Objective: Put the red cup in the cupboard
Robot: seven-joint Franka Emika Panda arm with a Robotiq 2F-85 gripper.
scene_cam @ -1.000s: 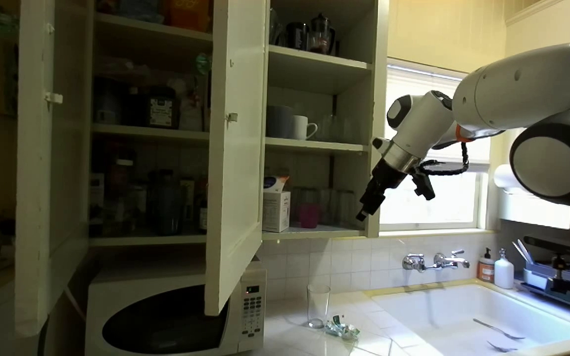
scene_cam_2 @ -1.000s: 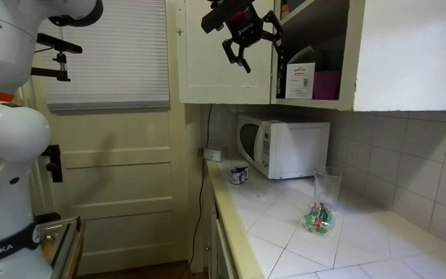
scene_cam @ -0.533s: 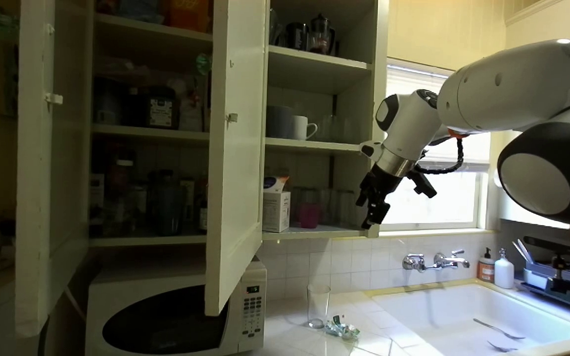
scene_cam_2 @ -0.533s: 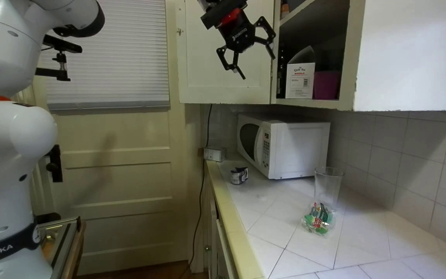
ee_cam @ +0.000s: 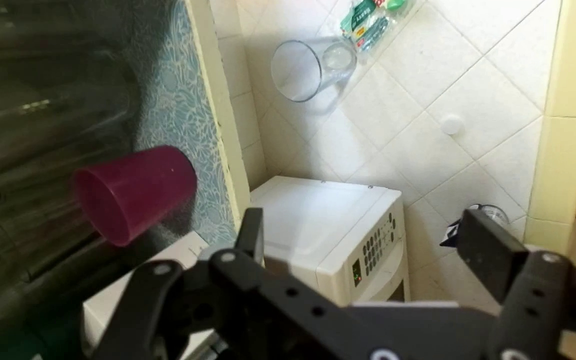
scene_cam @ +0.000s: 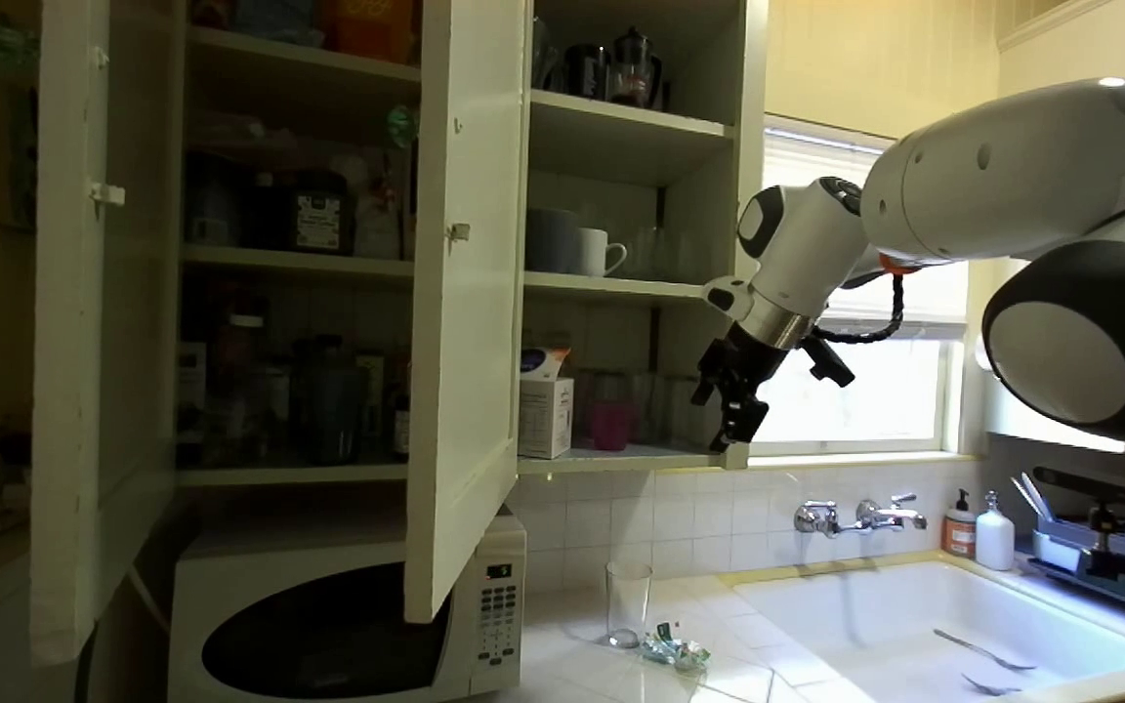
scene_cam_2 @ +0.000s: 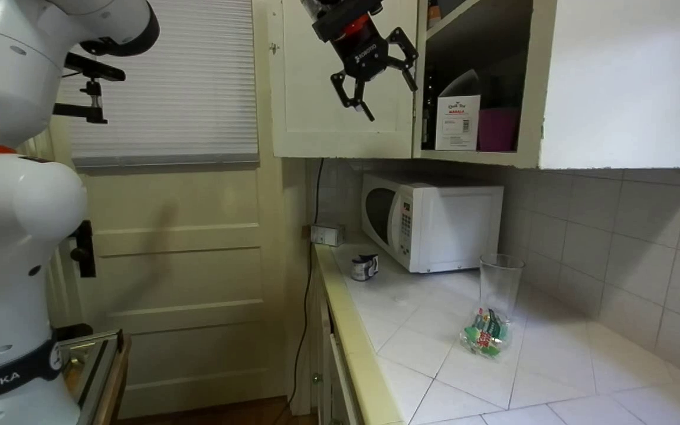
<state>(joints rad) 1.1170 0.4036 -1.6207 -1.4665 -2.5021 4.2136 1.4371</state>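
The red cup (ee_cam: 140,192) was seen standing upright inside the cupboard (scene_cam: 750,146), on the lowest shelf (scene_cam: 621,463), its base resting on a blue patterned liner (ee_cam: 170,95). A white box (scene_cam_2: 458,123) was set just beside it; whether the two were touching could not be told. In both exterior views the claw (scene_cam_2: 392,101) was held in the air outside the cupboard, tilted downward and apart from the cup, and its two fingers (ee_cam: 490,252) were spread wide from each other. In the wrist view the cup was shown to one side of the gap between them. Two cupboard doors (scene_cam: 475,342) were swung wide in an exterior view. On the shelf above (scene_cam: 631,285) the cup, a white mug (scene_cam: 592,253) was placed next to a dark grey mug (scene_cam: 551,241). Beneath the cupboard, a microwave (scene_cam_2: 455,230) was set on the tiled table (scene_cam_2: 552,378); near it a tall clear glass (scene_cam_2: 499,280) was stood upright, and a clear packet (scene_cam_2: 486,337) with green and red on it was laid just beside the glass. A small black-and-white object (scene_cam_2: 365,268) could be seen near the microwave's front. Two pieces of cutlery (scene_cam: 975,646) were held in the white sink (scene_cam: 836,610), below a wall-mounted tap (scene_cam: 865,517).
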